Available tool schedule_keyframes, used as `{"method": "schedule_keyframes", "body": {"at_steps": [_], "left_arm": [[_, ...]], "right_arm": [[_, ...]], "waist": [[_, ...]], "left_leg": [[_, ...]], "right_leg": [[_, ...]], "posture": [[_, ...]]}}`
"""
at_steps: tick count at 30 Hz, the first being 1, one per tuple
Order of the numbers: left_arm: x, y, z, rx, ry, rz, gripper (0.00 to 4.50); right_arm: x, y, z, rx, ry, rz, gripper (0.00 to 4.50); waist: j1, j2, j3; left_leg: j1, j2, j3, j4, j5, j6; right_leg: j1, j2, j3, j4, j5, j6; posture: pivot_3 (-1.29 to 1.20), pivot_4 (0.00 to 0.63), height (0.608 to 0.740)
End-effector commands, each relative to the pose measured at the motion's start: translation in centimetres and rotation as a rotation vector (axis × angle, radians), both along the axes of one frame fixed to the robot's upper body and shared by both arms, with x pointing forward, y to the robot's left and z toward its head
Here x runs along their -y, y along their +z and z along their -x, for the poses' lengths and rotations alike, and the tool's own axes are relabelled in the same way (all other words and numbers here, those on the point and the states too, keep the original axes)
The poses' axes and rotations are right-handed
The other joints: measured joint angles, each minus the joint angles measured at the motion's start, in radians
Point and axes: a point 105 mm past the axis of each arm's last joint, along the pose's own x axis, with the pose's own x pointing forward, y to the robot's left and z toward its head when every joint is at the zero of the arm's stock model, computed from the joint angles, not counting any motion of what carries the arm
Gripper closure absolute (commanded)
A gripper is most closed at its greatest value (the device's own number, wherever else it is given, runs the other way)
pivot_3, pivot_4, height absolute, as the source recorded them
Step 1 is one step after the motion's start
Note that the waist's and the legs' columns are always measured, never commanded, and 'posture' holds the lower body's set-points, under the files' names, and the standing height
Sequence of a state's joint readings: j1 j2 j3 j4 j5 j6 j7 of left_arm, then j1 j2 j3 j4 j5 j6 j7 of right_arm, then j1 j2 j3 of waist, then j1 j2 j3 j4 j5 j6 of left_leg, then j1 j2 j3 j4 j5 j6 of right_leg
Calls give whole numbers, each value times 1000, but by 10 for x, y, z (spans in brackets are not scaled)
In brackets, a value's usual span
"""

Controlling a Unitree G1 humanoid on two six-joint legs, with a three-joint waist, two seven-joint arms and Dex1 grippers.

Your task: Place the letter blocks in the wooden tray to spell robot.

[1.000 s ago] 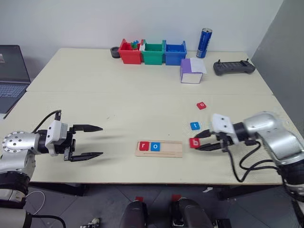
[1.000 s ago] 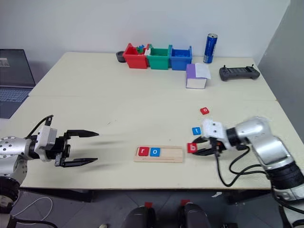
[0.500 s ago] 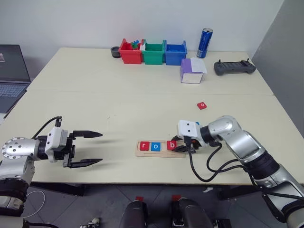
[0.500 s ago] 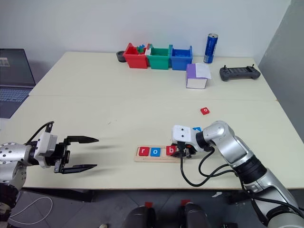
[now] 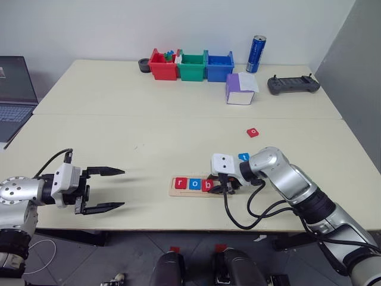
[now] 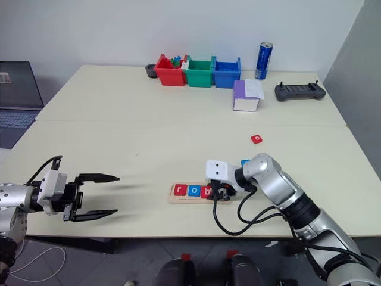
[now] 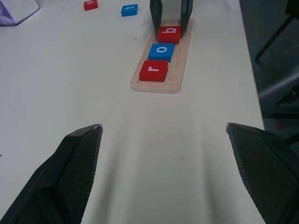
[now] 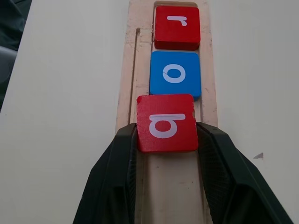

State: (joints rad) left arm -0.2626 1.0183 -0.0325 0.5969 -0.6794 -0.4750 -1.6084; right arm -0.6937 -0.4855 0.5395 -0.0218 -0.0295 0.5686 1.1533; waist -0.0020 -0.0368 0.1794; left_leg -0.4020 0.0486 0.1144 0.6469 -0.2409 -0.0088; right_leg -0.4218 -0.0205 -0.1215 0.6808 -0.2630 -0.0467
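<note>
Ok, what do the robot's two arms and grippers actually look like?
Both arms are rounded silver-grey metal with black joints. Each wrist carries a white boxy block and a looping black cable. The left gripper and right gripper each have two long, tapered black fingers with a finely textured surface.

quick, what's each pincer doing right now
Left pincer: open, holding nothing.
Right pincer: closed on the red b block, over the wooden tray.
</note>
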Motion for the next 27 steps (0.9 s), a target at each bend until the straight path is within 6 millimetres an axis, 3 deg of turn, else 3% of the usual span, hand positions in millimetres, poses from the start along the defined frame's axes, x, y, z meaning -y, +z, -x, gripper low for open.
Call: {"method": "schedule_keyframes", "body": {"at_steps": [1,27], "left_arm": [[-5,11,-1,43,4,-28,0],[-5,7,-1,42,9,-26,0]], "right_arm": [[-5,10,-2,35,9,-8,3041],[-2,3,-4,35,11,41,3041]], "waist": [[0,0,0],[-1,0,0]], "left_leg": [[0,0,0,0,0,0],[0,0,0,0,0,0]], "right_leg": [[0,0,0,0,0,0],[0,0,0,0,0,0]], "posture": [[0,150,740],[0,150,740]]}}
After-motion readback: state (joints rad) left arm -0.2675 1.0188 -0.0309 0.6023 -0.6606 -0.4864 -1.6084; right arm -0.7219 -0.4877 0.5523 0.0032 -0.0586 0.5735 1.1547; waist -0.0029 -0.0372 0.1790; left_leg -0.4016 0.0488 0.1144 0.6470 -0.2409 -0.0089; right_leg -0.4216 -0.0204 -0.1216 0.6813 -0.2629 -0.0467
